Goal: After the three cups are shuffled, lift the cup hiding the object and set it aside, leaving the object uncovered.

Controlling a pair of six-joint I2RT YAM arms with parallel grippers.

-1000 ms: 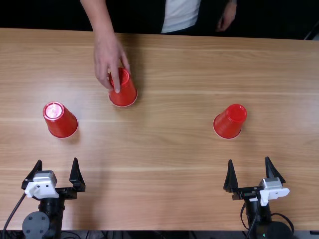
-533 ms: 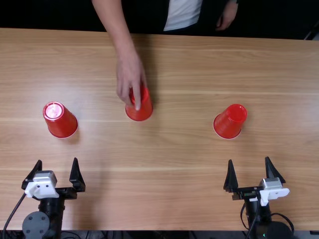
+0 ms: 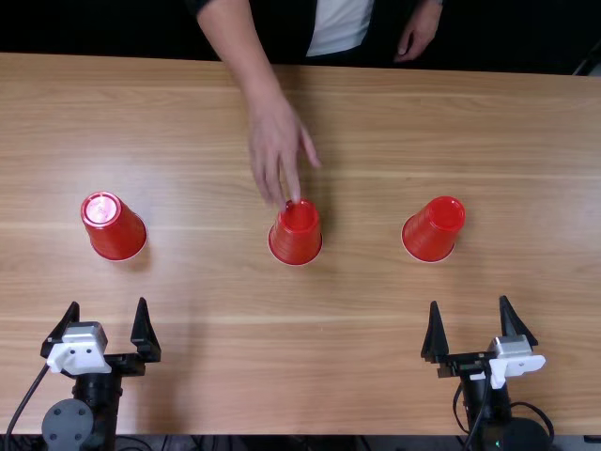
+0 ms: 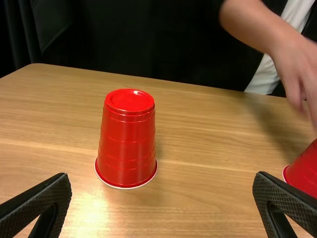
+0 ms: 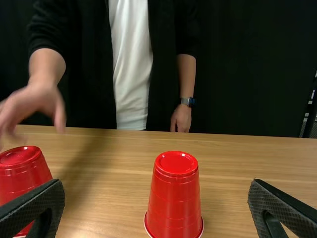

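Observation:
Three red cups stand upside down in a row on the wooden table (image 3: 376, 122): the left cup (image 3: 112, 226) (image 4: 127, 139), the middle cup (image 3: 296, 232) (image 5: 20, 171) and the right cup (image 3: 434, 228) (image 5: 174, 196). A person's hand (image 3: 279, 148) hovers just behind the middle cup, fingertips at its top. My left gripper (image 3: 105, 329) is open near the table's front edge, in front of the left cup. My right gripper (image 3: 475, 327) is open at the front edge, in front of the right cup. No ball or other object is visible.
The person's other hand (image 3: 417, 30) (image 5: 181, 118) hangs at the far edge of the table. Bare wood lies between the cups and the grippers.
The person's hand has slid the middle cup from the back left toward the front right, into line with the other two. Both arms have kept still.

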